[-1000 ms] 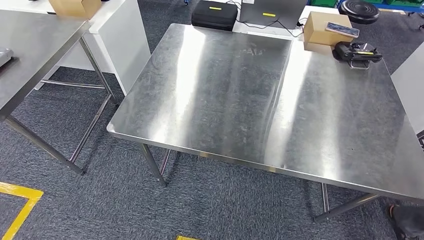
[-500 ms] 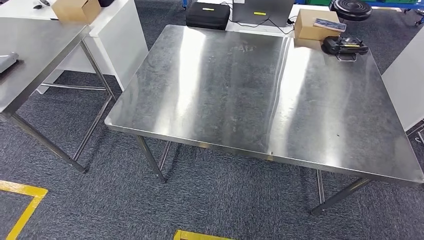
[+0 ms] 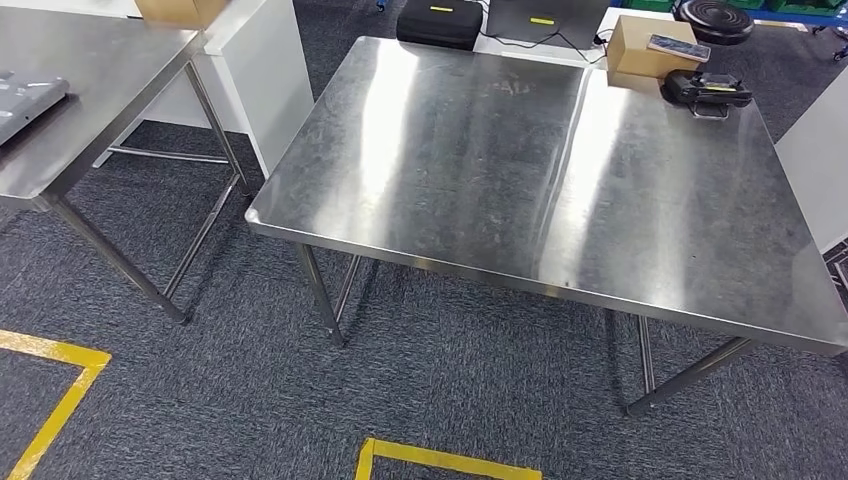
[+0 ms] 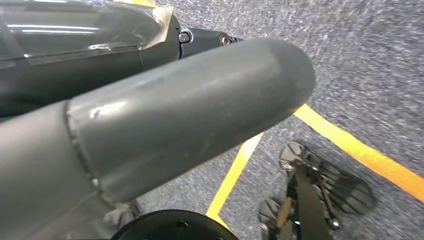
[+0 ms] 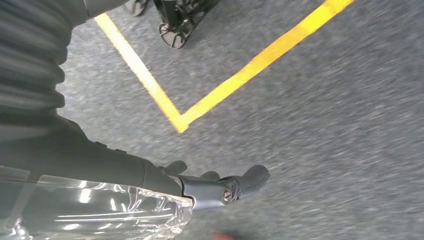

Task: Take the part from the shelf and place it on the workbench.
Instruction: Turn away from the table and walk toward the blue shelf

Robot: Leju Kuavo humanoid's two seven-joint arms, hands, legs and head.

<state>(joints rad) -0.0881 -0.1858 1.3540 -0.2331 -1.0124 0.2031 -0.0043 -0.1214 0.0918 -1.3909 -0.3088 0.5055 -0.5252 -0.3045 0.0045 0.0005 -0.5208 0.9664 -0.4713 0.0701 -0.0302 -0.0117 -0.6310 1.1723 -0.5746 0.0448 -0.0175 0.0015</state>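
Big tabletop: a shiny steel tabletop [image 3: 480, 170] stands in the middle of the head view. Most of its top is bare.
Far edge of the big tabletop: a brown cardboard box [image 3: 640, 60] sits at the far right corner, with a phone [image 3: 678, 46] lying flat on top of it. A black controller [image 3: 708, 90] sits just beside the box.
Behind the big tabletop: a black case [image 3: 440, 22] and a dark laptop [image 3: 545, 18] sit side by side. A round black stool [image 3: 713, 20] is near the box.
Small tabletop: a second steel tabletop [image 3: 90, 60] stands to the left, well apart from the big one. A flat grey thing [image 3: 25, 95] lies on it at the picture's edge.
Part: it is not possible to tell which thing is the part. The flat grey thing may be it, but it is cut off by the edge.
Floor: dark grey carpet [image 3: 200, 400] with yellow lines [image 3: 445, 460] on it.
Left hand: the left hand [image 4: 150, 125] hangs over the floor. Its thick grey thumb [image 4: 210, 100] sticks straight out. Its dark fingers [image 4: 205, 36] are mostly hidden, so it is not possible to tell if they are spread or curled.
Right hand: the right hand [image 5: 150, 185] hangs over the floor near a yellow corner. Its fingers [image 5: 250, 177] stick out loosely and hold nothing.
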